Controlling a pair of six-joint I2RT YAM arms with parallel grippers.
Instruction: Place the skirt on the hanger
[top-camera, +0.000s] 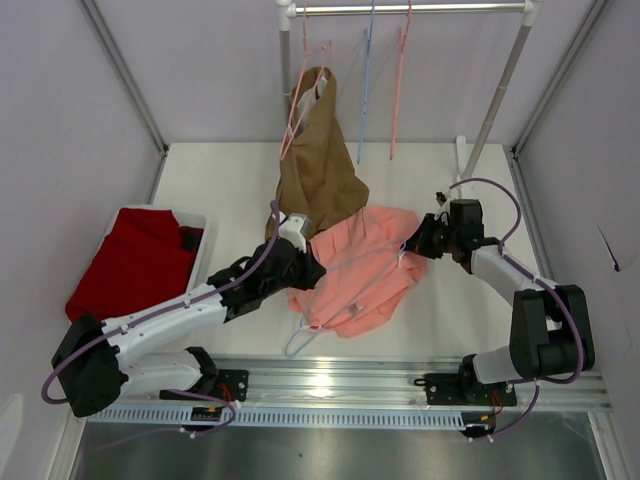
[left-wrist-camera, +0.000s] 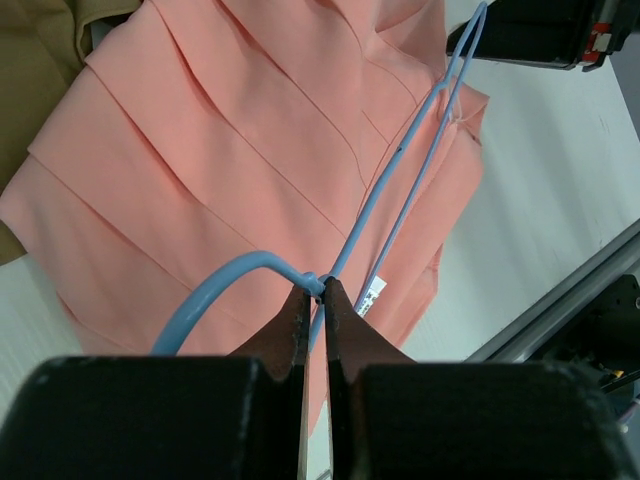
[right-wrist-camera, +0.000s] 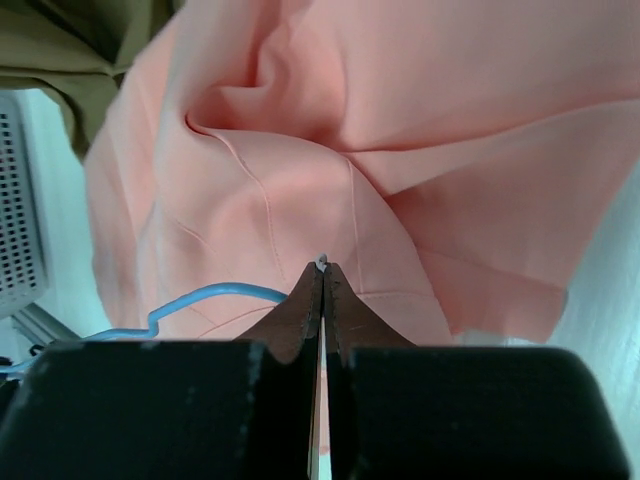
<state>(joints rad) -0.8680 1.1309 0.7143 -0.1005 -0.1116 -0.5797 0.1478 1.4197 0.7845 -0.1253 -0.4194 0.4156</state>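
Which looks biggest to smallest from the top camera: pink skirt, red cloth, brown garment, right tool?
1. Skirt, red cloth and brown garment: about alike, too close to rank; the brown one hangs farther back.
2. Right tool: clearly smallest.

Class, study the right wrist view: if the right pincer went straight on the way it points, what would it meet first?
The skirt. The right pincer, shut, has its tips at the salmon folds, which fill the view straight ahead; whether they touch is unclear.
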